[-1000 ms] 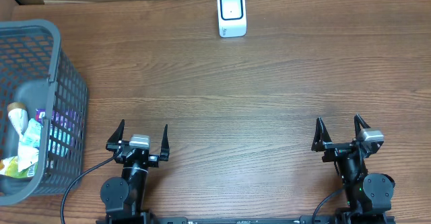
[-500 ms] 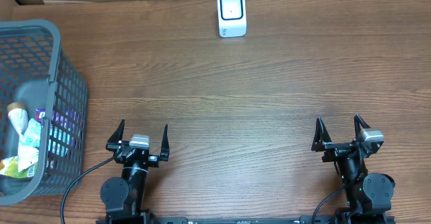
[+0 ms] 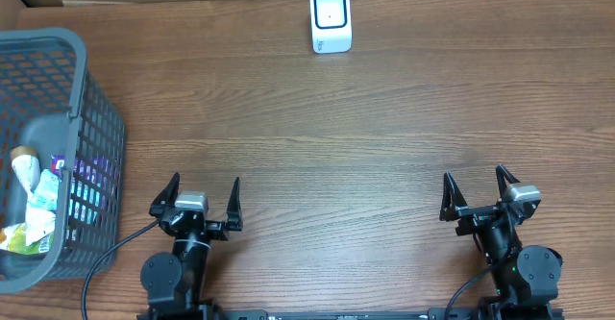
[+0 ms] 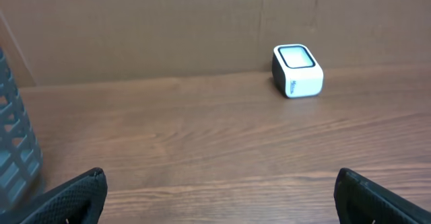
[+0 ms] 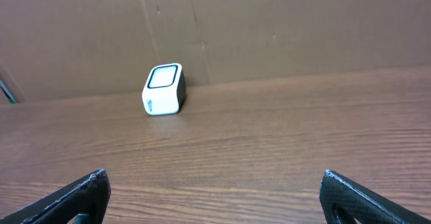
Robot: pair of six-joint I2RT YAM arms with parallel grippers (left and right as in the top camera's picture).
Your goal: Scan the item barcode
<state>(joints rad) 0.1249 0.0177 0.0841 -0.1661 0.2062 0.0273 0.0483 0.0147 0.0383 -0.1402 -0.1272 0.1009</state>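
Observation:
The white barcode scanner (image 3: 331,19) stands at the far edge of the wooden table, against a cardboard wall; it also shows in the left wrist view (image 4: 297,70) and the right wrist view (image 5: 164,89). Several packaged items (image 3: 34,200) lie inside the grey basket (image 3: 96,118) at the left. My left gripper (image 3: 205,181) (image 4: 219,183) is open and empty near the front edge, just right of the basket. At the front right, my right gripper (image 3: 474,176) (image 5: 214,180) is also open with nothing between its fingers. Both point toward the scanner.
The basket's mesh wall (image 4: 13,150) shows at the left edge of the left wrist view. A brown cardboard wall (image 5: 269,29) runs along the back of the table. Bare wood lies between the grippers and the scanner.
My right gripper has shifted slightly left. The left gripper has barely moved. Both stay open.

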